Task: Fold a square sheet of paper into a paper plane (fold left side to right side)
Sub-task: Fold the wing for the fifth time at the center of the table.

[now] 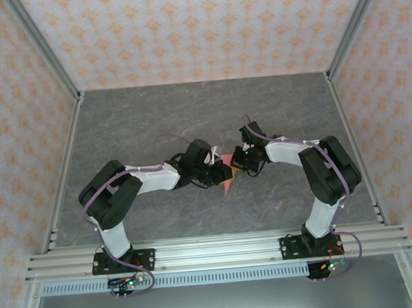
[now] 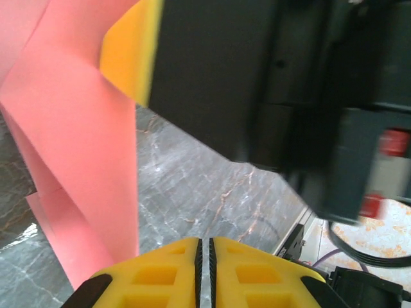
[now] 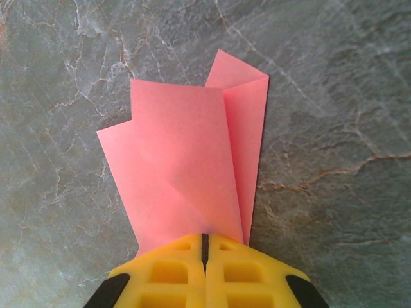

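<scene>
Paper point(image 3: 189, 160) folded, pinched in right tool point(image 3: 204, 237); left tool point(image 2: 204, 244) closed.

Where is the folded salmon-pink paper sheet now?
In the top view, the folded salmon-pink paper sheet is centre-frame, between the left claw and the right claw, which pinches it.

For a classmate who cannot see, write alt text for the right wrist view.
The right end effector, shut, pinches the near edge of a folded salmon-pink paper sheet; its layered flaps fan out against a grey marbled table.
</scene>
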`<state>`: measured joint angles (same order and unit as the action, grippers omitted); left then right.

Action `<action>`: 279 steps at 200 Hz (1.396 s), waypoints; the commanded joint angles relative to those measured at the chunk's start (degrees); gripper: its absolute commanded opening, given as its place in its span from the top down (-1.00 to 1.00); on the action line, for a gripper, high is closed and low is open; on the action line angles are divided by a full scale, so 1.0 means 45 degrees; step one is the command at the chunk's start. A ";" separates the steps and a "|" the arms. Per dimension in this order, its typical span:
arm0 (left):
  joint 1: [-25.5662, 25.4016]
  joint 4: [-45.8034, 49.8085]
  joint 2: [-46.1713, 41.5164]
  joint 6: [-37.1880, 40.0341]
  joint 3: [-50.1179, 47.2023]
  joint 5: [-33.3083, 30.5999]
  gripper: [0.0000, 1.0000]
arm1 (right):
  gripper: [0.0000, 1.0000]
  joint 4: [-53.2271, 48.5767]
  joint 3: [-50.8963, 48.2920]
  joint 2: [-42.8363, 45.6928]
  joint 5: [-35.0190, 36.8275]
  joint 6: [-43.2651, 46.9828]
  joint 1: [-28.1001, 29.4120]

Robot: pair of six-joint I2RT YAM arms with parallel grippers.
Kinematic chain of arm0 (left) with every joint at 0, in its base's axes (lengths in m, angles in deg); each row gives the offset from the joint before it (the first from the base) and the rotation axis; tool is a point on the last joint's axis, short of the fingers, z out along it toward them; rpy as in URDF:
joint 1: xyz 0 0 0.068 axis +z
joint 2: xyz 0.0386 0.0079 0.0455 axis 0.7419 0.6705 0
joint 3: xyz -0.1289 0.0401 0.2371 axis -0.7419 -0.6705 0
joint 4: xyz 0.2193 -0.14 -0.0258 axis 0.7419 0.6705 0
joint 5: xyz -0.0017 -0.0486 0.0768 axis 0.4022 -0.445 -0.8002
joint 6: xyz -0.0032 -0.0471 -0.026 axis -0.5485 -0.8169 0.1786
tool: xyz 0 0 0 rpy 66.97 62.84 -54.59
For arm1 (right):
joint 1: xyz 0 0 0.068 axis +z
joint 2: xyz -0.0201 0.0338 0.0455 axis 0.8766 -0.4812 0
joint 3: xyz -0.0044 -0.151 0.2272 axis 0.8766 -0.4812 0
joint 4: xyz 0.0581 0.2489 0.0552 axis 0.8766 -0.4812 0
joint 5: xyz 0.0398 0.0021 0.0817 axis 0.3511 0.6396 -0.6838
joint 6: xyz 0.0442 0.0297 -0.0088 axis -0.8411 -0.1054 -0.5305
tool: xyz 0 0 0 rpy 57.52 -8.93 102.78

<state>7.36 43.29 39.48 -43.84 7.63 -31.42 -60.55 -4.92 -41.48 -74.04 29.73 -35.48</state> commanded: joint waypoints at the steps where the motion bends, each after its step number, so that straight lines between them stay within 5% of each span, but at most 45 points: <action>1: -0.0105 -0.0370 0.0223 -0.0225 0.0232 0.0284 0.72 | 1.00 -0.1095 -0.0369 -0.0559 0.0572 0.0243 0.0058; 279: -0.0366 0.0865 0.1787 -0.0003 0.0091 -0.0330 0.75 | 1.00 -0.1129 -0.0269 -0.0602 0.0456 0.0302 0.0073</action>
<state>6.51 43.85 45.69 -44.26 7.82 -31.60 -60.57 -4.90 -41.50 -74.22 30.15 -35.48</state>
